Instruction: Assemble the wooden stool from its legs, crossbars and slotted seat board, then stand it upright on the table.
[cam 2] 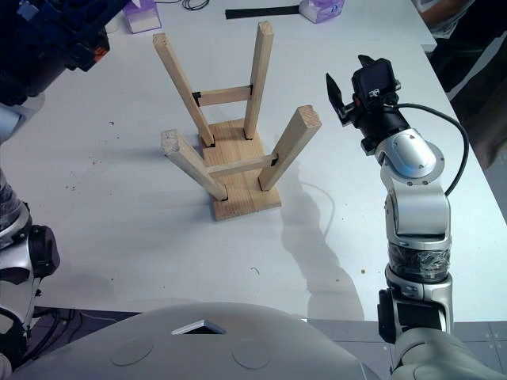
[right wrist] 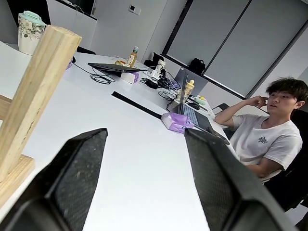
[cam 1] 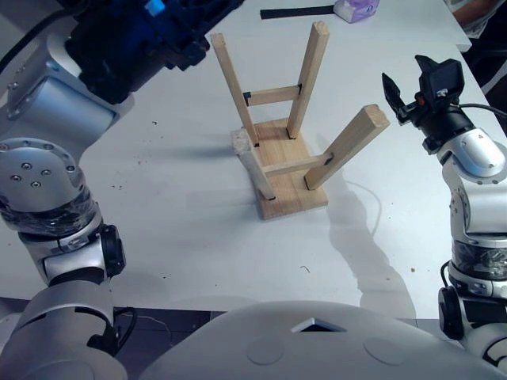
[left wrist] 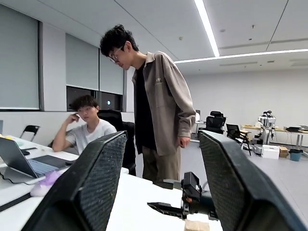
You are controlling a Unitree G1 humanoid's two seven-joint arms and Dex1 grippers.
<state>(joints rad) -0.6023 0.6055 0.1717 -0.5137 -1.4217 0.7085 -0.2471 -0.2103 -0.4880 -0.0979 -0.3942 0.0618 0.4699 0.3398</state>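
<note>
Wooden stool [cam 1: 281,150] sits upside down mid-table, seat board [cam 1: 295,195] flat on the white table [cam 1: 158,198], four legs up and splayed outward. Two far legs [cam 1: 310,75] are joined by one crossbar [cam 1: 273,96]. Two near legs are joined by a second crossbar [cam 1: 291,166]. Near-right leg [cam 1: 348,146] leans toward the right arm, near-left leg [cam 1: 253,168] leans left. All leg feet are seated in the board. Not yet upright.

Right gripper [cam 2: 347,75] hangs above the table just right of the stool, near the top of the near-right leg but apart from it, fingers spread, nothing between them. Its wrist view shows that leg [right wrist: 33,96] beside the spread fingers [right wrist: 72,178].

Left gripper [left wrist: 162,137] is raised at the far left, well away from the stool, fingers [left wrist: 91,187] wide apart, holding nothing.

Far table edge: purple tissue pack [cam 1: 355,8] and black strip [cam 1: 297,12]. The pack's print is too small to read.
</note>
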